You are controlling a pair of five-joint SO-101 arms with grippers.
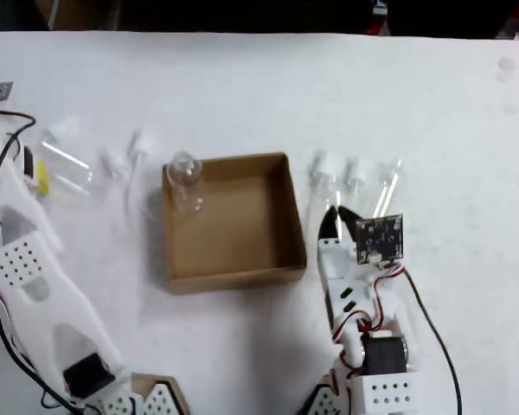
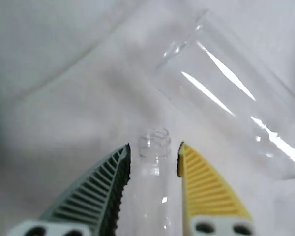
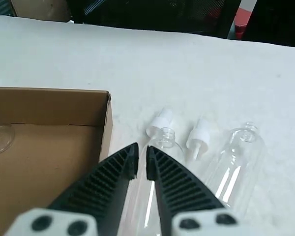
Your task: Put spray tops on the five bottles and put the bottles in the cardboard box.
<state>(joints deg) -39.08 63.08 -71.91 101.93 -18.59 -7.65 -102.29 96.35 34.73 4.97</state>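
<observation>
The left jaws stood open, one grey-green and one yellow. A slim clear bottle (image 2: 155,147) lay on the white bench (image 2: 49,98) between them, its bare threaded neck level with their tips. Whether they touched its body could not be told. Just beyond it a second clear bottle (image 2: 231,93) lay on its side.

The right jaws, black and ribbed, were all but closed on nothing, just beside the cardboard box (image 3: 54,105). Past their tips lay an uncapped bottle (image 3: 162,145) with a white spray top (image 3: 160,120) at its mouth. Alongside it were another spray top (image 3: 199,137) and an open-necked bottle (image 3: 238,157). In the high view a fifth bottle (image 1: 184,181) sat at the box's far left corner.
</observation>
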